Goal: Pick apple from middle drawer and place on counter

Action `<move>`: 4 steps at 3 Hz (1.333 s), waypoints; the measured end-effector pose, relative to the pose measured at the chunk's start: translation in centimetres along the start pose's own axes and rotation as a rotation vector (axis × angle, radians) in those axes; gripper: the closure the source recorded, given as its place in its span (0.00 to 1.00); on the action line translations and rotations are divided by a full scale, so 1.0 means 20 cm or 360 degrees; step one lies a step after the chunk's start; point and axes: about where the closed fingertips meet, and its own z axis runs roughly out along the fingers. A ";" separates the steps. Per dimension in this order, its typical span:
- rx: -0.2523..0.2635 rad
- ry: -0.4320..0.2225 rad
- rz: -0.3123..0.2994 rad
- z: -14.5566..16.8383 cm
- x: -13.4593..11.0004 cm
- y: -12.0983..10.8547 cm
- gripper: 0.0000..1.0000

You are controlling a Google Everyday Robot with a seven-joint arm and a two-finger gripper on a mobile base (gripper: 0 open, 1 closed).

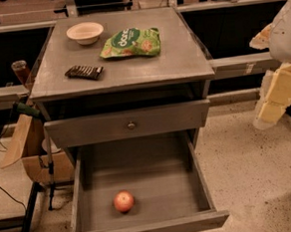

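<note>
A small red-orange apple lies on the bare grey floor of the middle drawer, which is pulled fully open; the apple is left of centre, near the front panel. The counter is the flat grey top of the cabinet above it. My gripper shows as cream and white parts at the right edge of the camera view. It hangs beside the cabinet at about top-drawer height, well to the right of and above the apple, and touches nothing.
On the counter are a white bowl, a green snack bag and a dark wrapped bar. The top drawer is closed. A cardboard box and a stand with cables are at the left.
</note>
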 end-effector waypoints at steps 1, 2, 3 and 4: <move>-0.0012 -0.0030 0.0094 0.17 -0.06 0.01 0.00; -0.0106 -0.0079 0.0283 0.56 -0.20 0.07 0.00; -0.0269 -0.0087 0.0464 1.00 -0.37 0.17 0.00; -0.0276 -0.0081 0.0596 1.04 -0.38 0.18 0.00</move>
